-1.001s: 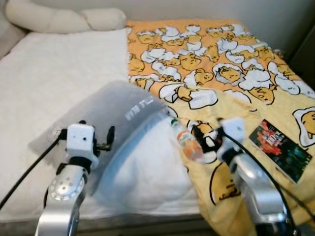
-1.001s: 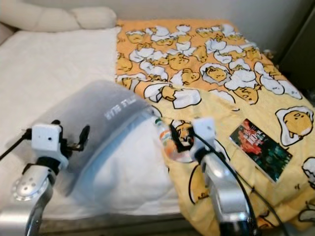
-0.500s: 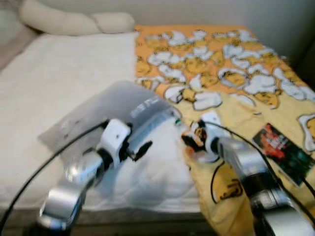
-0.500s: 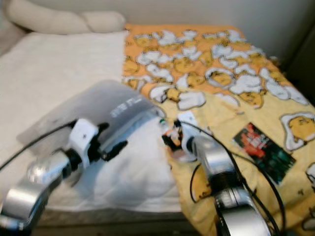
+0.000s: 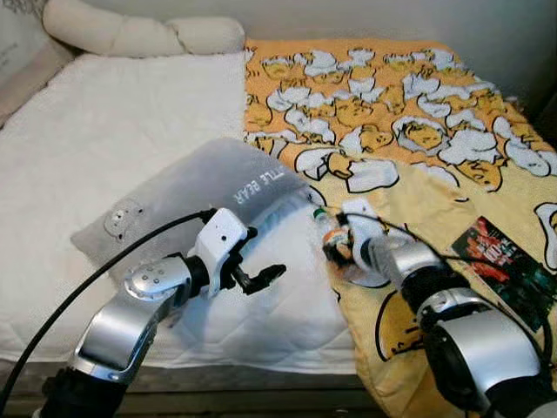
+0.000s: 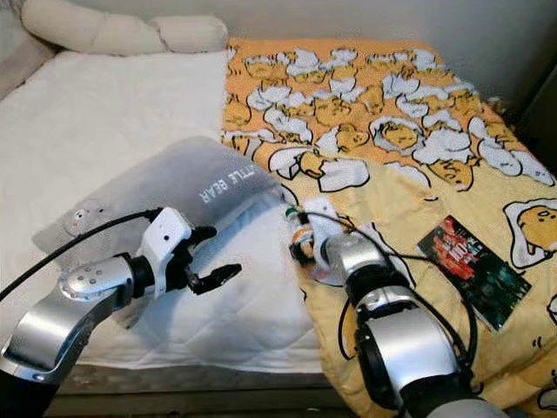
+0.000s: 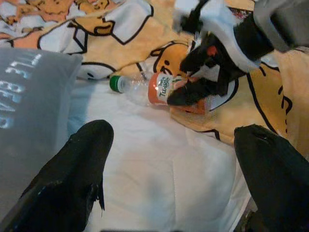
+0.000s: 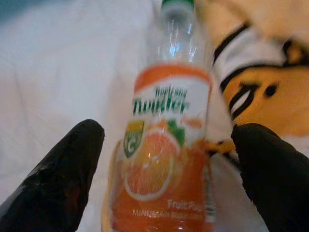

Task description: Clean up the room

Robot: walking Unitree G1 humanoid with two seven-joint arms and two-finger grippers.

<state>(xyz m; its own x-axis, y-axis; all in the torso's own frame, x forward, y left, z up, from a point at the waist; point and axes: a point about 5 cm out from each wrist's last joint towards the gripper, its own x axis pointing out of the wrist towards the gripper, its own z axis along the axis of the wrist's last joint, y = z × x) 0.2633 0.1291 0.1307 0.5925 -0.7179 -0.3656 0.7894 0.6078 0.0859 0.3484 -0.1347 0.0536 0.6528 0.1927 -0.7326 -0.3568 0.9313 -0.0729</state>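
Right gripper (image 8: 159, 159) hangs spread wide over an orange juice bottle (image 8: 166, 159), one black finger either side of its label and neither yet touching, a stance that looks set for a grasp across the body. That bottle (image 5: 331, 237) lies on its side with its green cap pointing up the bed, on the edge of the yellow cartoon-print blanket (image 5: 409, 113) where it meets the white mattress pad (image 5: 113, 148). Just beside the bottle lies a grey pillow (image 5: 209, 187); over the white pad beside it the left gripper (image 5: 261, 280) hovers open and empty, likely kept clear. Well apart from the bottle, a dark book (image 5: 505, 268) rests on the blanket.
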